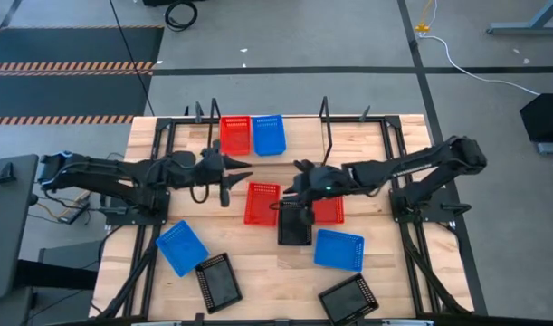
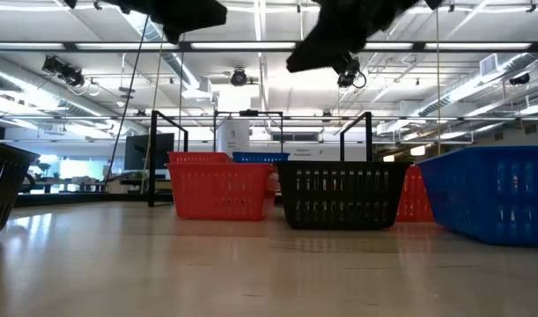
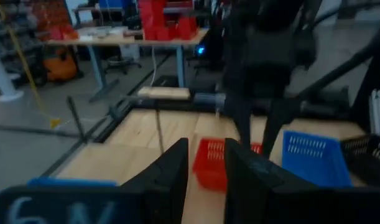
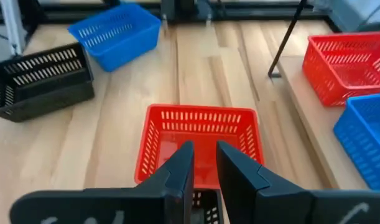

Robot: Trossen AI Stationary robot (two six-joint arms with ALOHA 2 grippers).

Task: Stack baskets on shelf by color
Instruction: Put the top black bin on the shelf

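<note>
The shelf (image 1: 299, 136) at the table's far edge carries a red basket (image 1: 235, 134) and a blue basket (image 1: 268, 134) side by side. On the table stand two red baskets (image 1: 262, 203) (image 1: 330, 211), a black basket (image 1: 294, 225) and a blue one (image 1: 338, 249). Another blue basket (image 1: 181, 246) and two black ones (image 1: 218, 281) (image 1: 348, 299) sit nearer the front. My left gripper (image 1: 243, 169) hovers open left of centre, in front of the shelf. My right gripper (image 1: 290, 186) hangs in the air, slightly open, facing the middle red basket (image 4: 199, 140), with the black basket (image 4: 199, 208) below it.
The shelf's black wire uprights (image 1: 327, 118) (image 1: 213, 118) rise at both ends of the board. Black arm frames (image 1: 158, 172) (image 1: 407, 181) flank the work area. Bare wood lies between the middle baskets and the shelf (image 4: 202, 68) and along the table's near edge (image 1: 276, 290).
</note>
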